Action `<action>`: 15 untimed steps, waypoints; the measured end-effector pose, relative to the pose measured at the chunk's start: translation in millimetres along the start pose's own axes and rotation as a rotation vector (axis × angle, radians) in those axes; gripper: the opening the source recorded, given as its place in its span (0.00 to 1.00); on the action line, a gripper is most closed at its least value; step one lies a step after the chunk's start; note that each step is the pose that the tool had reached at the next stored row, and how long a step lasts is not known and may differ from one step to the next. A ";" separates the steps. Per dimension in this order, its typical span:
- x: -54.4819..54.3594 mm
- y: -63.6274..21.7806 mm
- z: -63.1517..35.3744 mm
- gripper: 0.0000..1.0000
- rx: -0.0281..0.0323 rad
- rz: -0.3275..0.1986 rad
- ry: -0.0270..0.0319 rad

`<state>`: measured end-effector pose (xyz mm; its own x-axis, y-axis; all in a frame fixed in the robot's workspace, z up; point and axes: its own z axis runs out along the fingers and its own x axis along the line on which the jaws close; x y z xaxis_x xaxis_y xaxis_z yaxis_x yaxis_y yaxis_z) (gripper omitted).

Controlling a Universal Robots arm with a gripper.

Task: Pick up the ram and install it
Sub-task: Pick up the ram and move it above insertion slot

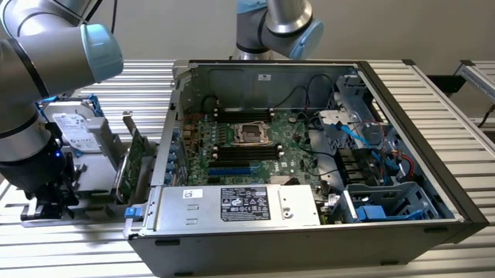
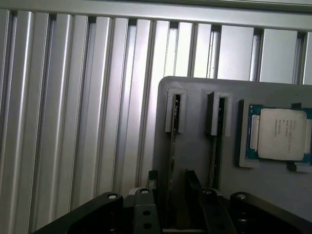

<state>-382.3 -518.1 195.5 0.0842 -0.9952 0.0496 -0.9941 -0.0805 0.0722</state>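
The ram (image 2: 171,151) stands on edge in a slot of a grey holder plate (image 2: 195,92); in the wrist view it is a thin strip running the slot's length. My gripper (image 2: 170,178) is lowered over it, open, with one dark finger (image 2: 152,179) on each side of the strip and a small gap to each. In the exterior view the gripper (image 1: 48,200) hangs low over the holder (image 1: 93,185) at the exterior view's left, beside the open computer case (image 1: 309,156). The motherboard's black memory slots (image 1: 246,153) lie inside the case.
A loose processor (image 2: 280,134) rests in a pocket of the holder plate, beyond a second slot (image 2: 217,117). A silver hard drive with blue rails (image 1: 75,124) and a green expansion card (image 1: 131,162) stand upright on the holder. Ribbed aluminium table (image 2: 73,122) surrounds it. A second robot arm (image 1: 279,23) stands behind the case.
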 end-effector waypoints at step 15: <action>-0.2 -0.3 4.1 0.18 -0.0003 0.004 0.0001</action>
<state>-382.3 -518.1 191.4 0.0806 -0.9955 0.0499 -0.9944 -0.0768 0.0722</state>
